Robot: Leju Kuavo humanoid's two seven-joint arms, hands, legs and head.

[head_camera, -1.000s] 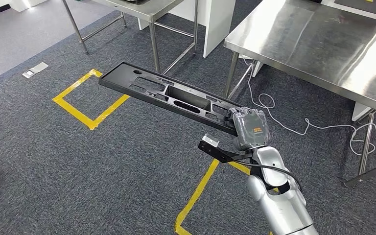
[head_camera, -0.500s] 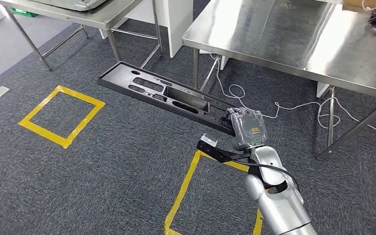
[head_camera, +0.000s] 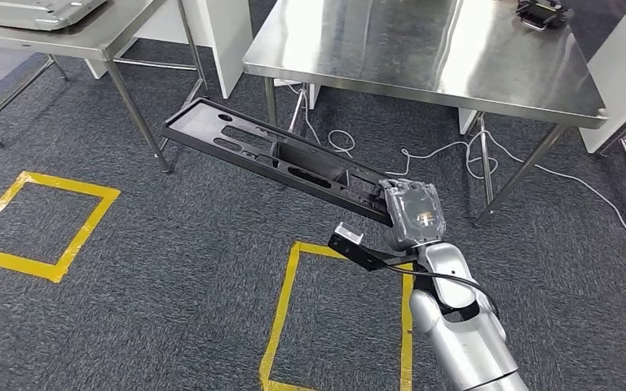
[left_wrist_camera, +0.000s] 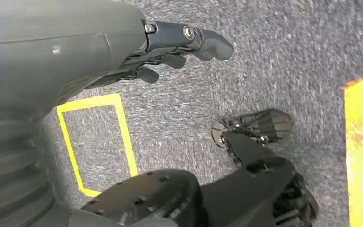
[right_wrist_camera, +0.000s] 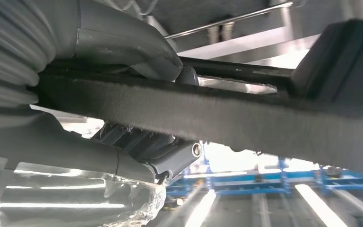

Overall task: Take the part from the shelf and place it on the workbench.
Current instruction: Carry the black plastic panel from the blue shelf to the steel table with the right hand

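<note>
The part (head_camera: 269,151) is a long black plastic panel with slots and a recessed pocket, carried level above the carpet. My right hand (head_camera: 412,213) grips its near end, fingers wrapped over the edge. Seen from the right wrist, the part's dark felt-lined edge (right_wrist_camera: 246,113) runs across between the thumb (right_wrist_camera: 137,47) and the fingers (right_wrist_camera: 170,158). The steel workbench (head_camera: 424,49) stands ahead, just beyond the part's middle. My left hand (left_wrist_camera: 170,47) hangs over the carpet, fingers loosely curled, holding nothing.
A second steel table (head_camera: 57,28) stands at the far left, its leg near the part's far tip. Yellow tape squares (head_camera: 41,220) mark the grey carpet. White cables (head_camera: 424,151) trail under the workbench. A small dark object (head_camera: 542,12) lies on the workbench's far corner.
The camera has swung: the workbench and tape squares shifted left and now sit more centrally ahead. My right hand keeps the same hold on the part.
</note>
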